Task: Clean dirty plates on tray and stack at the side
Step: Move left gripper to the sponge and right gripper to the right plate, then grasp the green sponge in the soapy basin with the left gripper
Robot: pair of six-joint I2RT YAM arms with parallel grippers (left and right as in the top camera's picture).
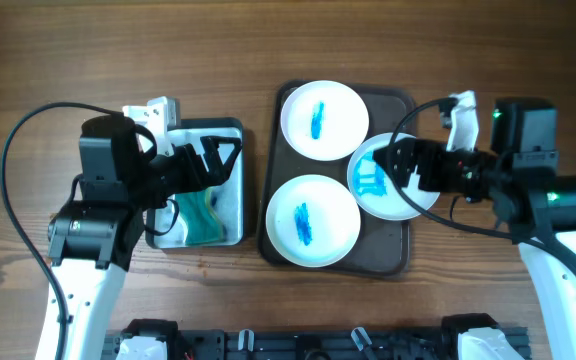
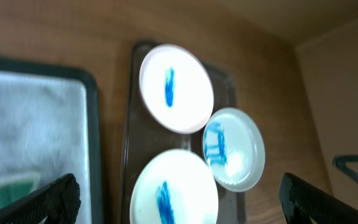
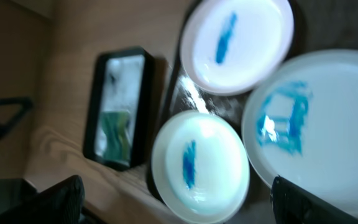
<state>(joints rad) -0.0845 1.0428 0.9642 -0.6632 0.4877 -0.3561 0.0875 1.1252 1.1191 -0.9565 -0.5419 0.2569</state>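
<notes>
Three round white plates lie on the dark brown tray point(image 1: 400, 100), each smeared with blue. One plate point(image 1: 324, 120) is at the back, one point(image 1: 313, 220) at the front, and the third point(image 1: 388, 180) at the right, its rim over its neighbours. My right gripper point(image 1: 396, 165) hovers open over the right plate, holding nothing; the right wrist view has its fingertips point(image 3: 61, 202) wide apart above the front plate point(image 3: 201, 165) and right plate point(image 3: 328, 130). My left gripper point(image 1: 218, 160) stands open and holds nothing over the basin, its fingers point(image 2: 48, 202) framing the plates point(image 2: 176, 87).
A dark-rimmed basin point(image 1: 238, 128) with a whitish foamy inside stands left of the tray, a green sponge point(image 1: 200, 215) lying in its front part. Bare wooden table surrounds both. The arm bases stand along the front edge.
</notes>
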